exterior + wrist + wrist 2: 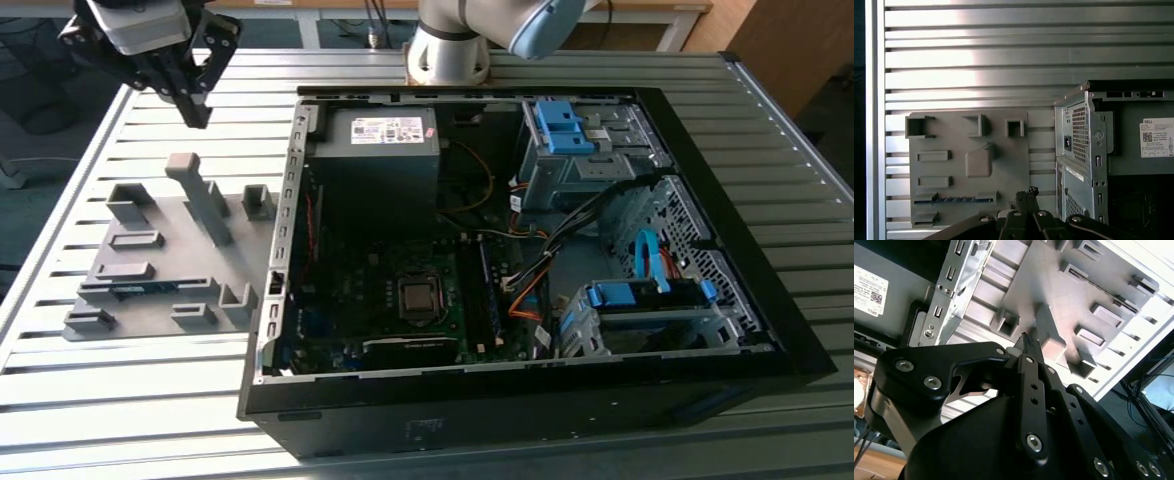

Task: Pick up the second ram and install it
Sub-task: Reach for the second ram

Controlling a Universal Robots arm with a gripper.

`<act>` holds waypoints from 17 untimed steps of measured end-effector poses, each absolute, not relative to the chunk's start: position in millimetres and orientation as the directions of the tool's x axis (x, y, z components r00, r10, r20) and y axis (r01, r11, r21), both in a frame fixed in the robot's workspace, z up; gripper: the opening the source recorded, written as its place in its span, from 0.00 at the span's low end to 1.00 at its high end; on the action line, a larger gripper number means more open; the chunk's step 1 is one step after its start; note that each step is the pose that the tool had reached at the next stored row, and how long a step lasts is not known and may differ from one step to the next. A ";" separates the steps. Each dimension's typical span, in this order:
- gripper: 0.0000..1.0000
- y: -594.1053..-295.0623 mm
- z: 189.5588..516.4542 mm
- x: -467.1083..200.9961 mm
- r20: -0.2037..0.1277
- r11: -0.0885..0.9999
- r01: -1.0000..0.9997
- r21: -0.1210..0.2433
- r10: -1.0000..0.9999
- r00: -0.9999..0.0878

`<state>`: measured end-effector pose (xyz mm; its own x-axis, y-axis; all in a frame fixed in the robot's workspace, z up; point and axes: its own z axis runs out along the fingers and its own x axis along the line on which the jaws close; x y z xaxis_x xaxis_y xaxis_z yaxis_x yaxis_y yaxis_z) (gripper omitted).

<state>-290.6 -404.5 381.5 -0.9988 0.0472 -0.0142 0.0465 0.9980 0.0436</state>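
The second ram (138, 289) is a thin blue-green stick. It lies flat in a long slot of the grey fixture plate (160, 215), near the plate's front end at the exterior view's left. The first wrist view shows the ram (954, 200) as a blue strip along the plate's (949, 135) lower part. My gripper (198, 115) hangs high above the table, beyond the plate's far end and well apart from the ram. Its black fingers (1026, 195) are pressed together with nothing between them, and the second wrist view shows the fingertips (1027, 341) the same way.
An open black computer case (721, 200) lies on the slatted metal table (120, 400), right of the plate. Inside are the motherboard (400, 290), a grey power supply (380, 135), loose cables and blue drive brackets (654, 295). Upright grey posts (200, 195) rise from the plate.
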 end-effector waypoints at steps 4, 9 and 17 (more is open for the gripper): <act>0.11 -405.4 381.1 -295.1 -0.014 0.998 0.045 0.044 0.045 -0.999; 0.11 -407.6 380.3 -299.8 -0.014 0.998 0.043 0.044 0.043 -0.999; 0.11 -408.4 380.2 -308.9 -0.014 0.998 0.041 0.044 0.042 -0.999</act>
